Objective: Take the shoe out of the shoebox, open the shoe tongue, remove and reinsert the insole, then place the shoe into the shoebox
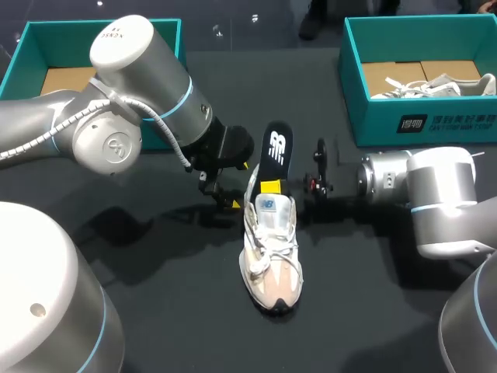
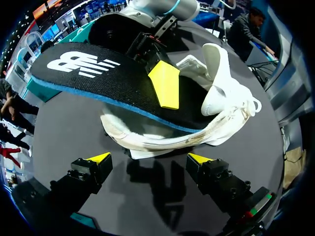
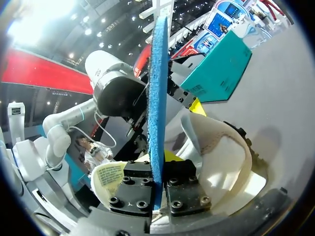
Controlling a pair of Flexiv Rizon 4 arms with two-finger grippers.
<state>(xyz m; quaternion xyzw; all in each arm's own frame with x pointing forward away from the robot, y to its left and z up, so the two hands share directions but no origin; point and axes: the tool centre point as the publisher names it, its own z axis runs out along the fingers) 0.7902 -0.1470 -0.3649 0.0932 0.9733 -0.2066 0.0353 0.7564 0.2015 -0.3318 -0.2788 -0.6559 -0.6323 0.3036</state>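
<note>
Insole (image 1: 276,148), clamped by the right gripper (image 3: 158,177) at 12 o'clock of the shoe (image 1: 272,249), could be buckled if driven in misaligned; left gripper (image 2: 149,158) held open.

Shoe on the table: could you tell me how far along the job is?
Done: the shoe lies out on the table, tongue open. In hand: the right gripper is shut on the insole, standing up from the shoe's opening; the left gripper hangs open beside it. Left: seating the insole, boxing the shoe.
</note>
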